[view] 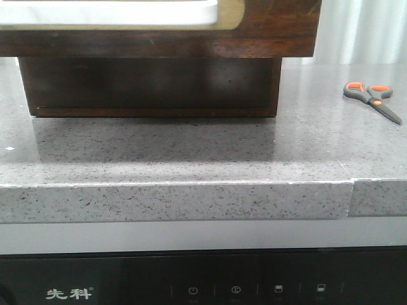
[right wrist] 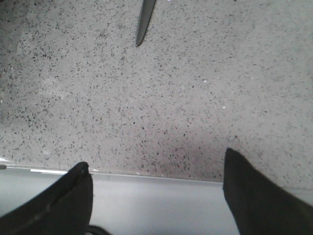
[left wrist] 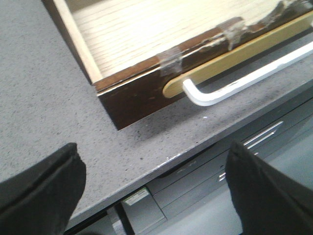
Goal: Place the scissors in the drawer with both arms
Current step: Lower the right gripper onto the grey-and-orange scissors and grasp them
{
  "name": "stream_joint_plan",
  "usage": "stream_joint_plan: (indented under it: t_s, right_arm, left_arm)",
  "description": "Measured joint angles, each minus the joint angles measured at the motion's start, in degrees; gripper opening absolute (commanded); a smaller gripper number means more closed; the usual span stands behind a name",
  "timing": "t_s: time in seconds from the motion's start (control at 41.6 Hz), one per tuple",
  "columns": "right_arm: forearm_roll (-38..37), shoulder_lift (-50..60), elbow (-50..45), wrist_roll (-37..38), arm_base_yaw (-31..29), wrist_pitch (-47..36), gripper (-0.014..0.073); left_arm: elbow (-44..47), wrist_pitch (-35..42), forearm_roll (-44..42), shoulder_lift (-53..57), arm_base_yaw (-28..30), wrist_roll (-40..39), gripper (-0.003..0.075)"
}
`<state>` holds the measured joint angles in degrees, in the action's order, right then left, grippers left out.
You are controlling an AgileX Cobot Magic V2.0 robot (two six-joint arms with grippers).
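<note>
A grey speckled stone countertop (view: 191,159) carries everything, its front edge (right wrist: 146,174) running under both pincers' fingertips. The scissors (view: 372,98) lie flat on it, the closed blade tip (right wrist: 142,29) well beyond the right pincer (right wrist: 156,196), pointing back toward it. The dark wooden drawer (left wrist: 132,98) rests on the stone just ahead of the left pincer (left wrist: 156,191), its light interior exposed.

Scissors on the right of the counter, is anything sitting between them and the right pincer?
Nothing visible. Only bare speckled countertop lies between the open right pincer and the scissors, whose blade tip shows ahead.
</note>
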<state>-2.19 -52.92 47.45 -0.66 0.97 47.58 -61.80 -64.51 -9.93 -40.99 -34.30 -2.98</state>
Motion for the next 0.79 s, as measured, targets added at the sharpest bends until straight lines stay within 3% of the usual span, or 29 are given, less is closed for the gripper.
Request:
stream_joint_plan:
  t_s: [0.649, 0.794]
  right_arm:
    - [3.4, -36.4, 31.2, 0.3, -0.1, 8.3, 0.0573]
    - [3.5, -43.0, 37.0, 0.7, -0.2, 10.1, 0.0528]
  left_arm:
    - [0.0, 2.5, 0.6, 0.1, -1.3, -1.0, 0.0564]
    - [0.0, 2.5, 0.6, 0.1, -1.3, -1.0, 0.0564]
